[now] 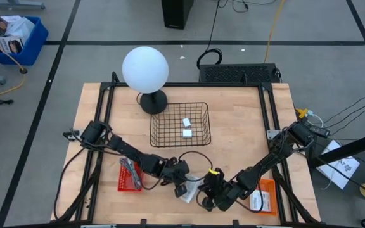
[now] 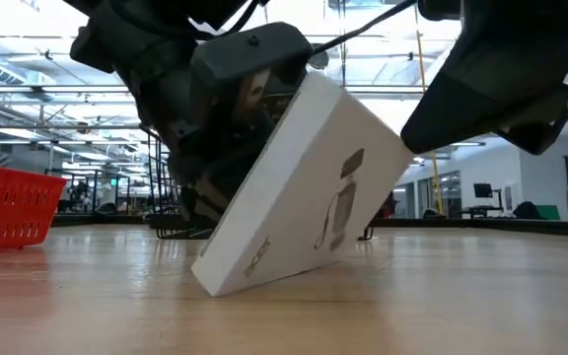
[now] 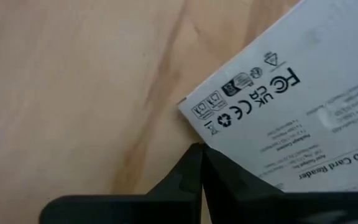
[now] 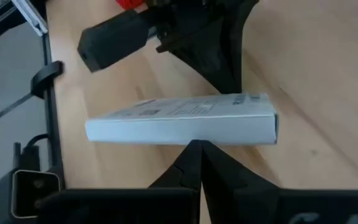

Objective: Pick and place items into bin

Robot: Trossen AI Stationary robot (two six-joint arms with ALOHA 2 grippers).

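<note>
Two white blocks (image 1: 187,127) in wire basket (image 1: 163,133), one tilted packet (image 2: 304,187)

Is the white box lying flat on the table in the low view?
No: the white box is tilted, only its lower edge on the wooden table, the left gripper at its raised end.

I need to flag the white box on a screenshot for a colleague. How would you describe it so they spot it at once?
Start at the black wire basket mid-table, then move to the near edge between the two arms. The white box stands tilted on one corner at the left tool. Unlike the red tray and orange tray, it is plain white with grey print.
</note>
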